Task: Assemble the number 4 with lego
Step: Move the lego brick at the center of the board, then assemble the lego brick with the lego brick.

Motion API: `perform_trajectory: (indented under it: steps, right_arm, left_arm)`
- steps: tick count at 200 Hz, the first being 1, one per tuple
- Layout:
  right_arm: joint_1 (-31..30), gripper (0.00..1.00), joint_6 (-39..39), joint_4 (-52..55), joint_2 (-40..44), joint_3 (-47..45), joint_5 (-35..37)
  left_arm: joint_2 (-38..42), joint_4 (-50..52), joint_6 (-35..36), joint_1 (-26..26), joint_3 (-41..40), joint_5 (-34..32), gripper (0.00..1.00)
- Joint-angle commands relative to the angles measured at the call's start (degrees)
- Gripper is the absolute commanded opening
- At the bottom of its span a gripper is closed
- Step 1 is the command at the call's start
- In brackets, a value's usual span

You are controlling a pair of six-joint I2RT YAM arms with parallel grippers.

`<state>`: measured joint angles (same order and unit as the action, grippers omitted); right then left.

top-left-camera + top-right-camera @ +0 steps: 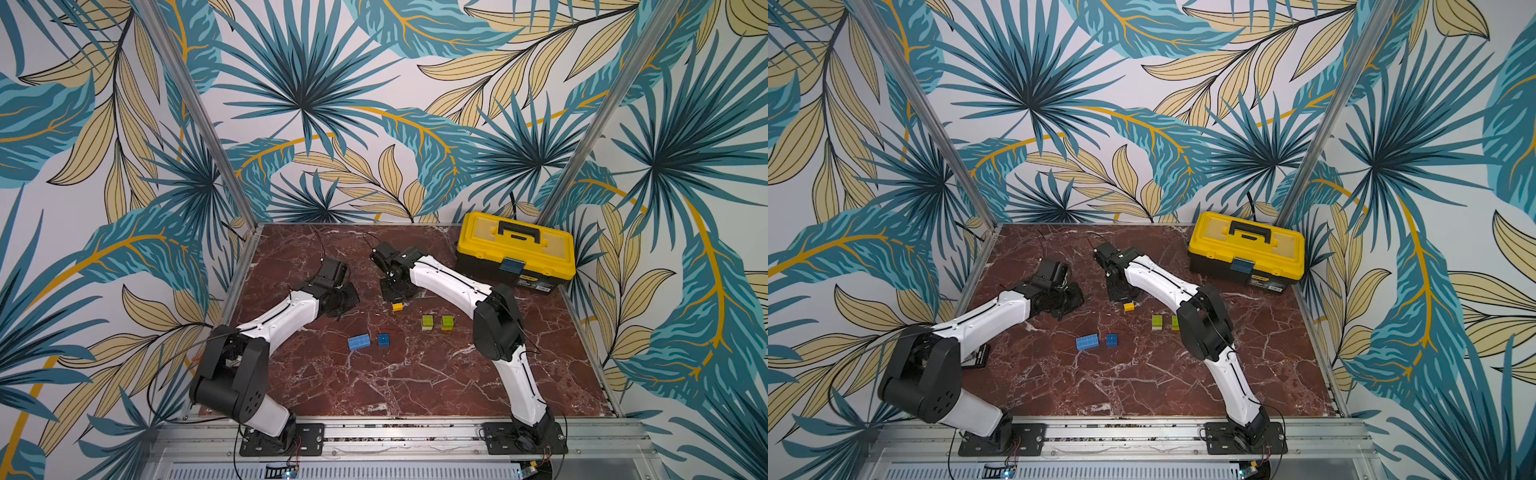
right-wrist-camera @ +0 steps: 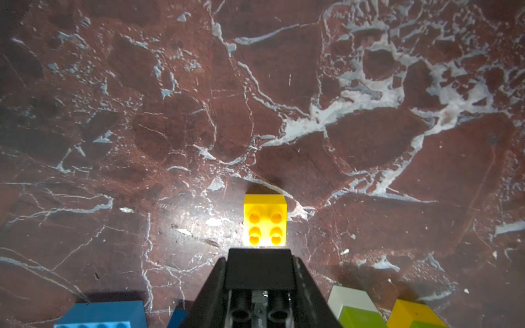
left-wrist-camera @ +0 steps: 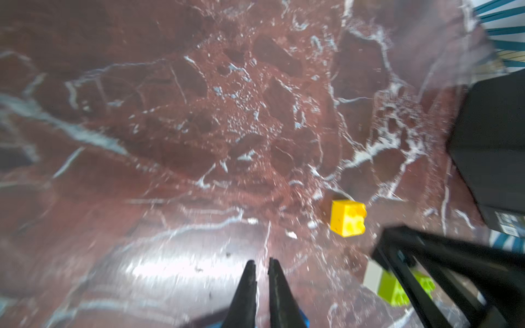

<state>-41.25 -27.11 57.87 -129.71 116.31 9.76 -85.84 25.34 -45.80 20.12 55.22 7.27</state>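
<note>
My right gripper (image 2: 260,262) is shut on a black lego brick (image 2: 260,272), held just above a yellow brick (image 2: 265,220) that rests on the table. In both top views this gripper (image 1: 397,291) hangs over the yellow brick (image 1: 397,306). My left gripper (image 3: 261,264) hovers to its left over bare marble, its fingers a narrow slit apart with nothing between them. A light-blue long brick (image 1: 359,342) and a dark-blue brick (image 1: 383,340) lie nearer the front. A green-on-white pair (image 1: 427,322) and a green-on-yellow pair (image 1: 447,322) sit to the right. The number 4 is not in view.
A yellow-and-black toolbox (image 1: 515,253) stands at the back right corner of the red marble table (image 1: 415,382). Metal rails edge the table on all sides. Both arm bases are bolted along the front rail.
</note>
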Motion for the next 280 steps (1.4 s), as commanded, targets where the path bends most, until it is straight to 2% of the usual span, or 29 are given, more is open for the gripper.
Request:
perform_trajectory:
  steps: [1, 62, 144, 209, 235, 260, 280]
  right_arm:
    - [0.4, 0.27, 2.4, 2.6, -2.3, 2.2, -0.6]
    - [0.9, 0.27, 4.0, 6.5, -6.4, 6.8, -0.4]
    - [0.9, 0.27, 3.8, 7.5, -8.7, 7.7, -2.1]
    - [1.4, 0.28, 4.5, 7.2, -10.8, 8.3, -0.8]
    - [1.6, 0.28, 4.6, 9.2, -14.4, 9.7, -2.0]
    - [2.3, 0.28, 0.2, 18.8, -21.5, 16.5, -3.2]
    - [2.3, 0.28, -1.6, 18.8, -22.2, 15.4, -3.3]
  left_arm:
    - [4.2, 5.5, 0.8, 0.3, -3.9, -1.2, 0.14]
    - [9.6, 8.5, 1.3, 0.3, -6.3, -1.3, 0.15]
    - [9.3, 8.8, 2.1, 0.3, -6.1, -0.9, 0.17]
    - [9.4, 8.4, 2.1, 0.3, -6.1, -0.7, 0.19]
    - [9.6, 8.8, 2.4, 0.3, -5.7, -0.7, 0.19]
    - [10.0, 9.4, 2.6, 0.3, -5.3, -0.3, 0.19]
    - [10.5, 9.5, 2.3, 0.3, -5.3, -0.1, 0.20]
